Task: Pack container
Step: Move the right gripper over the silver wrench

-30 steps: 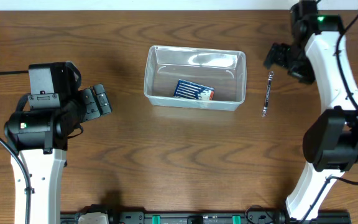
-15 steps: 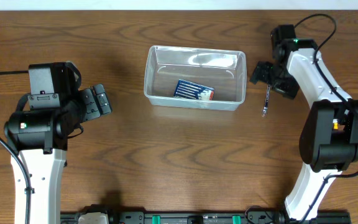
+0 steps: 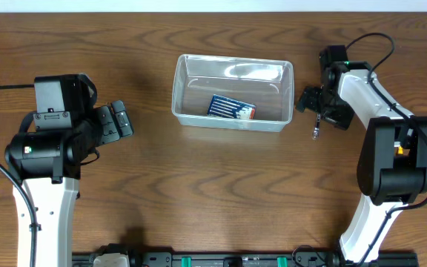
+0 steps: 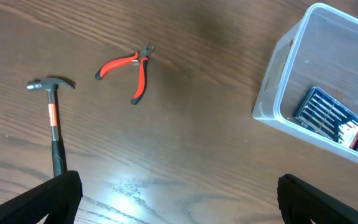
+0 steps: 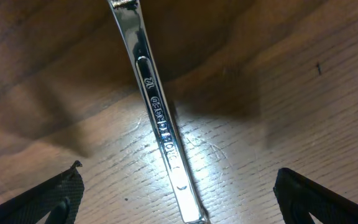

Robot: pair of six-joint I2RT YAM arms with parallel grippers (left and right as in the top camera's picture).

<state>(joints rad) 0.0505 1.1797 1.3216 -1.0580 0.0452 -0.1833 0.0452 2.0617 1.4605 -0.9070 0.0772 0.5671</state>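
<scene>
The clear plastic container (image 3: 178, 87) stands at the table's back middle, with a blue flat pack (image 3: 230, 108) inside. It also shows in the left wrist view (image 4: 271, 99), with the pack (image 4: 328, 117) in it. A chrome wrench (image 3: 316, 127) lies just right of the container. My right gripper (image 3: 317, 102) hangs open low over it, a finger on each side of the wrench shaft (image 5: 159, 124), not touching it. My left gripper (image 3: 116, 122) is open and empty, left of the container. Before it lie red-handled pliers (image 4: 129, 67) and a hammer (image 4: 53, 118).
The left arm hides the hammer and pliers in the overhead view. The table's back edge runs just behind the container. The right arm's cable loops above the wrench area.
My right gripper has swung from the back right corner leftward and down over the wrench. The left arm, the container and the pack have not moved.
</scene>
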